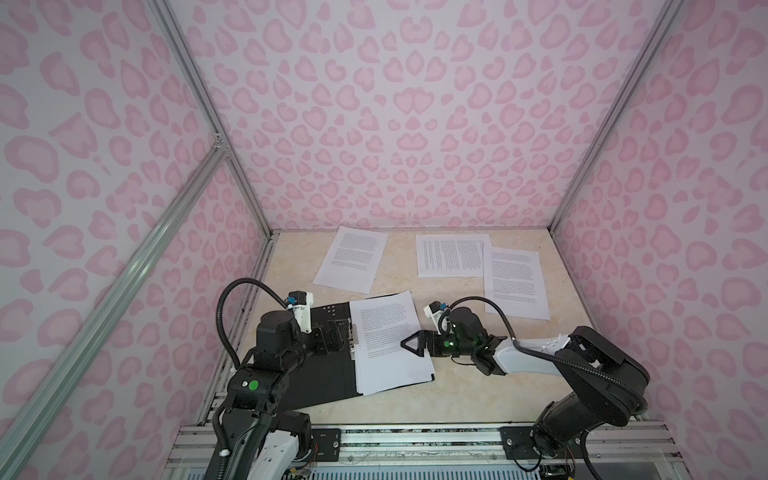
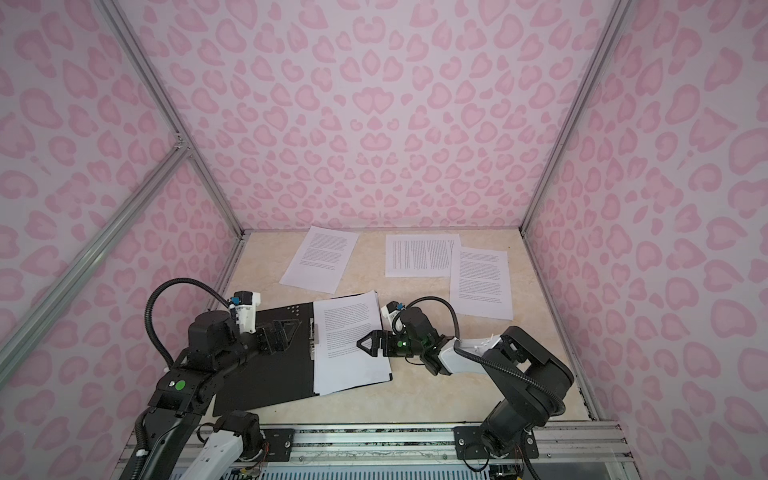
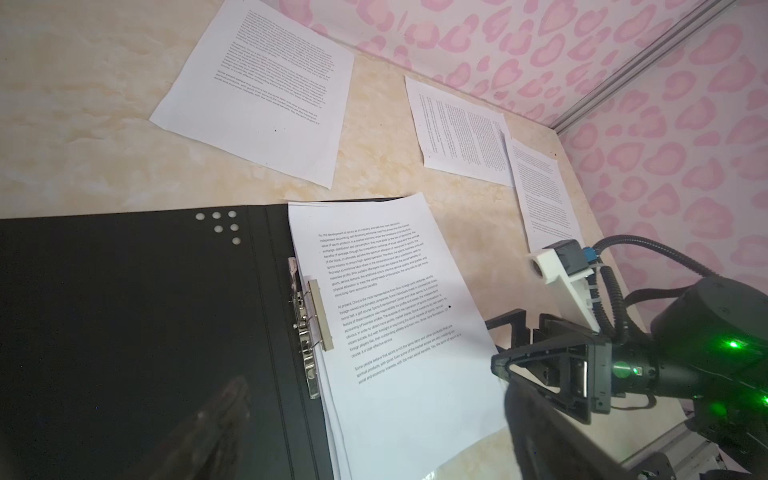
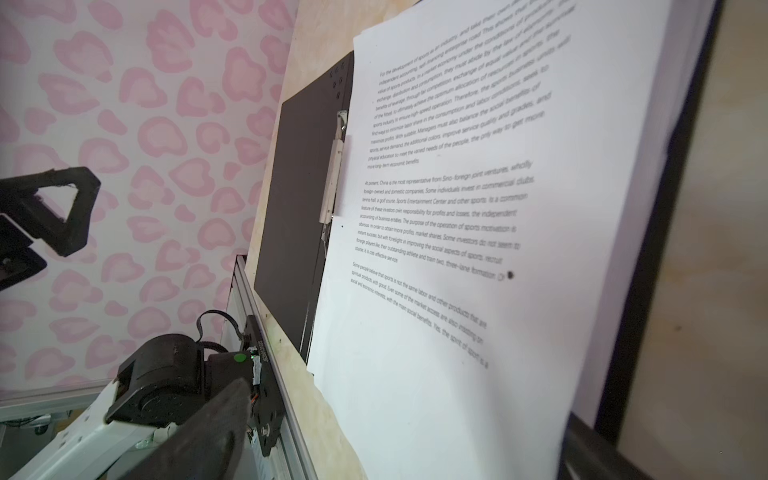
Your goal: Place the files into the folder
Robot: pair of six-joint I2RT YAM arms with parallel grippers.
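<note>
The folder (image 1: pixel 316 382) (image 2: pixel 266 382) lies open at the front left, black inside up, metal clip (image 3: pixel 316 316) at its spine. A stack of files (image 1: pixel 390 365) (image 2: pixel 353 365) (image 3: pixel 395 332) (image 4: pixel 457 249) rests on its right half, slightly askew. My left gripper (image 1: pixel 338 334) (image 2: pixel 286 332) (image 3: pixel 374 436) hovers open over the bare left flap, holding nothing. My right gripper (image 1: pixel 409 345) (image 2: pixel 365 344) (image 4: pixel 395 449), turned on its side, stands open over the stack's right part, its jaws wide apart and gripping nothing. Three loose files (image 1: pixel 351 259) (image 1: pixel 453 254) (image 1: pixel 515 282) lie at the back.
Pink patterned walls with aluminium posts close in the beige table (image 1: pixel 457 395) on three sides. A metal rail (image 1: pixel 415 436) carrying both arm bases runs along the front edge. The two back-right sheets overlap slightly at their edges.
</note>
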